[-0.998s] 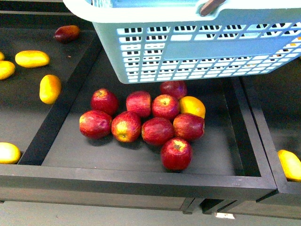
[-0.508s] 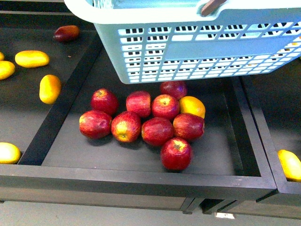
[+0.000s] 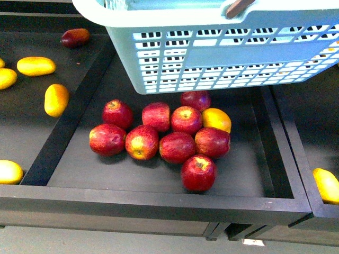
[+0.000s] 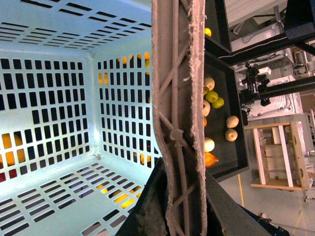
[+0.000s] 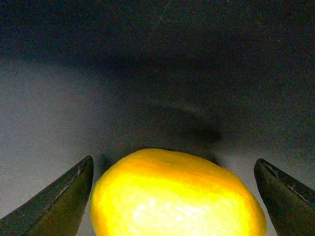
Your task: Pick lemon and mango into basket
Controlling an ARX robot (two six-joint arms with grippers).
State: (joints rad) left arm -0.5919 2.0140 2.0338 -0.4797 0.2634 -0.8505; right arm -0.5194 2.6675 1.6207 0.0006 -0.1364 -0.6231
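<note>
Nothing has shifted. Left gripper (image 4: pixel 179 214) clamps the basket (image 4: pixel 59 123) handle (image 4: pixel 179 98); right gripper (image 5: pixel 173 161) gapes wide astride a lemon (image 5: pixel 177 196) cut off below, fingers (image 5: pixel 64 201) clear.

Shop-style produce display: black bins (image 3: pixel 159 203) of loose apples (image 3: pixel 177 146) and a plastic shopping basket (image 3: pixel 222 58).

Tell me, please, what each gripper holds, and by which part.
The left gripper grips the basket by its handle. The right gripper holds nothing, open either side of a yellow fruit.
</note>
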